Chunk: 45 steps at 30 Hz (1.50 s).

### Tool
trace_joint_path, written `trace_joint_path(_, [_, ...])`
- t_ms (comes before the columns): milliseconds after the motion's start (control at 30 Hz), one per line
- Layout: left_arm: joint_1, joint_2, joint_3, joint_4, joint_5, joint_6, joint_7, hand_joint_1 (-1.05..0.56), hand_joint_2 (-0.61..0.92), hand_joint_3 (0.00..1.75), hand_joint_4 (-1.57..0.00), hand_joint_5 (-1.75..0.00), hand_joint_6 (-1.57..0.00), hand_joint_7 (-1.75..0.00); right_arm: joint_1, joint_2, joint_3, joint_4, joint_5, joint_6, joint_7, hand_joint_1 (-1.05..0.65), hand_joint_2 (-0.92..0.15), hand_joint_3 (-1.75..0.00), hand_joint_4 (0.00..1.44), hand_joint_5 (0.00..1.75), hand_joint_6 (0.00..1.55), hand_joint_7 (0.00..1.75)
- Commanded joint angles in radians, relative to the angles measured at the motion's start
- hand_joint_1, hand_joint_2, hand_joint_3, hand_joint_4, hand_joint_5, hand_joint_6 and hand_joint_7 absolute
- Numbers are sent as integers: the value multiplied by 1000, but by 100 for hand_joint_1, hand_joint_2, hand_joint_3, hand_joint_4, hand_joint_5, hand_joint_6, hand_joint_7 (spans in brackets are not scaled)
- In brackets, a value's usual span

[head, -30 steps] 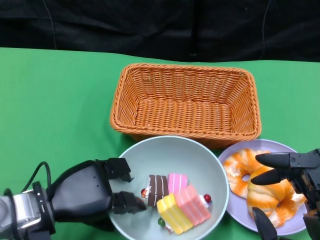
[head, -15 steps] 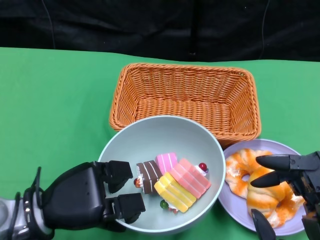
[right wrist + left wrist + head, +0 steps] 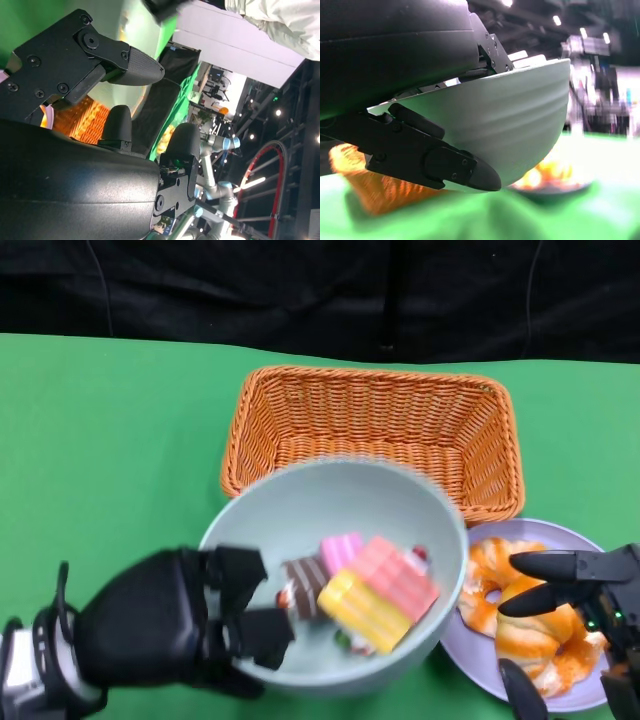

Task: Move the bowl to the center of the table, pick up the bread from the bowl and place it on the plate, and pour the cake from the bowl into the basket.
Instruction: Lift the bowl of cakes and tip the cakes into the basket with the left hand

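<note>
My left hand (image 3: 170, 625) grips the near-left rim of the pale green bowl (image 3: 300, 505) and holds it off the green table, just in front of the orange wicker basket (image 3: 375, 435). Colourful cake pieces (image 3: 365, 590) lie in the bowl. The left wrist view shows the bowl (image 3: 515, 127) from below, held between my fingers (image 3: 435, 162). Two glazed bread rings (image 3: 520, 615) sit on the lilac plate (image 3: 470, 635) at the right. My right hand (image 3: 590, 625) hovers over the plate with fingers spread, holding nothing.
The basket is empty and stands behind the bowl, close to the plate's far edge. A black backdrop borders the table's far side. Bare green cloth lies to the left of the basket.
The bowl has risen off the table in my left hand and moved toward the basket. The cake pieces have shifted inside it. My right hand has stayed over the plate.
</note>
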<state>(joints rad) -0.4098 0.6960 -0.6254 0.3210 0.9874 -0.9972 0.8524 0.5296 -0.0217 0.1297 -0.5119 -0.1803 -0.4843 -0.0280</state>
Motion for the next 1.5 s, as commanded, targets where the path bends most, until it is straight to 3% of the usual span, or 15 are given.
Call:
trace_joint_path(33, [-34,-29,82,-7,-187,-56,-115,-17,49,114,-97,-175,-69,-175,-2,10,7,22,-19,2,-13,-21,-46,-107,19,151,0,129])
trace_joint_path(100, [-40,-64,103,15,-313,-65,-216,-16,37,142,-98,-175,-70,-175,4,9,15,32,-16,-6,-10,-19,-46,-107,17,150,0,128])
trace_joint_path(167, [-39,-90,122,23,-409,-65,-313,-16,35,152,-98,-175,-70,-175,9,8,20,37,-20,-12,-10,-18,-46,-107,16,150,0,128])
trace_joint_path(400, [-44,-234,141,48,-791,52,-689,-20,42,147,-98,-175,-75,-175,26,5,33,43,-25,-28,-15,-20,-50,-102,14,152,0,124])
trace_joint_path(667, [-71,-441,237,115,-1013,219,-963,-13,25,166,-100,-175,-83,-172,46,0,44,47,-43,-34,-22,-20,-51,-100,15,150,0,125])
trace_joint_path(767, [-92,-513,282,160,-1030,264,-1008,-12,22,171,-101,-175,-87,-167,48,-4,45,49,-40,-34,-23,-20,-52,-99,14,149,0,125])
trace_joint_path(967, [-122,-645,370,241,-1056,363,-1044,-20,28,161,-103,-175,-88,-166,57,-9,52,47,-52,-39,-24,-22,-55,-94,15,148,0,123])
trace_joint_path(1333, [-152,-795,484,293,-1036,556,-987,-22,29,159,-100,-175,-87,-172,63,-10,59,54,-55,-52,-27,-22,-57,-88,16,145,0,122])
trace_joint_path(1500, [-162,-868,557,295,-1142,687,-1020,-23,25,161,-101,-175,-87,-174,59,-11,58,60,-50,-56,-25,-21,-58,-87,17,144,0,122])
